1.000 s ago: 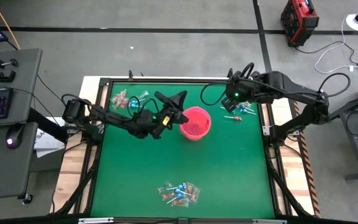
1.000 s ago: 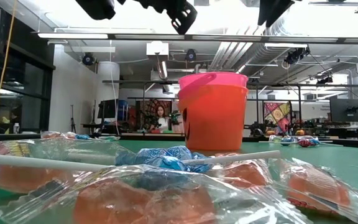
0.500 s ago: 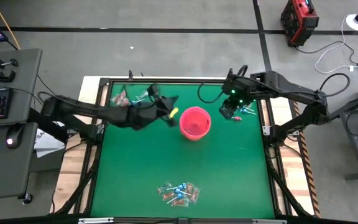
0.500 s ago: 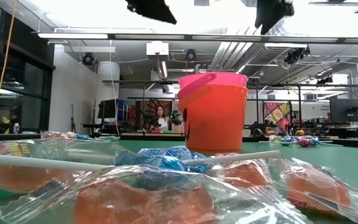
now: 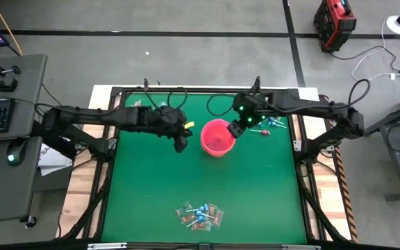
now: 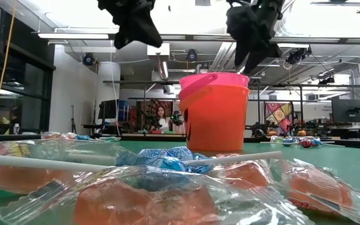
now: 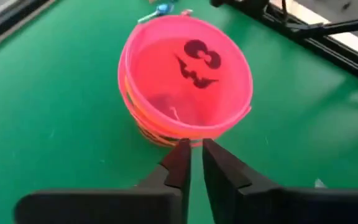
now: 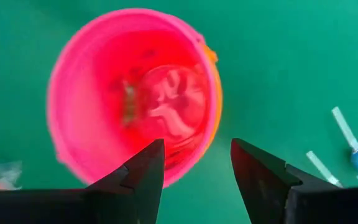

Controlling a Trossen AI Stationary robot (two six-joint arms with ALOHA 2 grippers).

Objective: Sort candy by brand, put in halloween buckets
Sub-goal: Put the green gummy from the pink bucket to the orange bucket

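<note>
High view: your two nested buckets (image 5: 217, 137), pink inside orange, stand mid-tabletop (image 5: 255, 187); left claw (image 5: 180, 142) hangs beside them nearly closed, empty; right claw (image 5: 232, 129) gapes over the rim, empty.

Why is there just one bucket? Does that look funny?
Yes. The pink bucket sits nested inside the orange bucket, so sorting into two isn't possible yet. The right gripper hangs open over the pink rim; the left gripper points at the stack, nearly shut.
</note>
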